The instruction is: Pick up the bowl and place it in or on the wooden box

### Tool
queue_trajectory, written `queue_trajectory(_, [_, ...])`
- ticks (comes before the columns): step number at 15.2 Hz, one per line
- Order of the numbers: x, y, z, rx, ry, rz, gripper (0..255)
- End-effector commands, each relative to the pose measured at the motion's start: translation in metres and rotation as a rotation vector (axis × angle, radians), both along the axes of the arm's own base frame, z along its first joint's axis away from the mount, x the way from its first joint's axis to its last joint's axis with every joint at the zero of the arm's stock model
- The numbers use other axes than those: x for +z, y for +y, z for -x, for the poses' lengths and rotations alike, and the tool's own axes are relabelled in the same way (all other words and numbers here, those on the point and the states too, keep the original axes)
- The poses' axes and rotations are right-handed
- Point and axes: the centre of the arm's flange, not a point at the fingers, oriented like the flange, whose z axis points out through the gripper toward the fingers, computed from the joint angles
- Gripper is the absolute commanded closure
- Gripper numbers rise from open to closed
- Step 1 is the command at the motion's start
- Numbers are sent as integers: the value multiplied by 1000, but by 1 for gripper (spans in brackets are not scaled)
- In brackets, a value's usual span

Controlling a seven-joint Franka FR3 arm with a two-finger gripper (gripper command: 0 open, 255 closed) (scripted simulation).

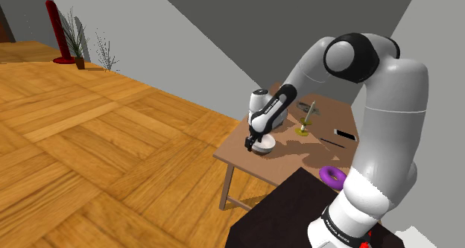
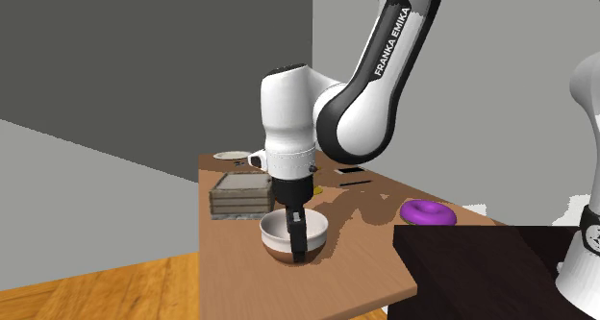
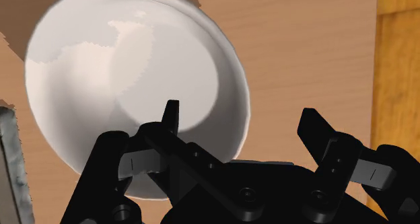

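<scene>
Straddling the rim of a white round bowl (image 3: 134,81), the all-black 2-finger hand (image 3: 242,122) is shown spread apart. 1 finger (image 3: 171,118) is placed over the bowl's hollow and the other over the light brown wooden desk (image 3: 303,48) outside it. The rim lies between them, and a gap is visible on each side of it.

In the second exterior view the hand (image 2: 293,233) is pointed straight down from the white arm. The bowl (image 2: 274,236) is seen standing upright on the desk (image 2: 317,284), near the edge closest to that camera. A grey-brown slatted box (image 2: 238,195) is set just behind the bowl, slightly toward that view's left, and its grey corner (image 3: 10,169) is caught at the edge of the wrist view. A small flat pale plate (image 2: 231,156) is found beyond the box. A purple ring (image 2: 428,212) lies to that view's right of the bowl, close to the dark stand (image 2: 481,270), and a flat black bar (image 2: 351,177) lies farther back.

In the shoulder view the hand (image 1: 255,141) and bowl (image 1: 267,145) are located at the desk's (image 1: 246,159) near left corner. The ring (image 1: 333,176) is beside the stand (image 1: 276,217), and the bar (image 1: 344,135) is on the far side. A small green object with a thin stick (image 1: 304,127) is placed between the bowl and the bar. A wood-plank floor (image 1: 89,150) is spread around the desk.
</scene>
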Motion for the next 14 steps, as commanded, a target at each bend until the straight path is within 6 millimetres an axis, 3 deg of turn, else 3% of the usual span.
queue_trajectory(1, [-13,-2,1,0,-1,0,0])
queue_trajectory(9, [-13,-2,1,0,0,0,0])
queue_trajectory(10, [-13,-2,1,0,0,0,255])
queue_trajectory(14, [-13,-2,1,0,0,0,255])
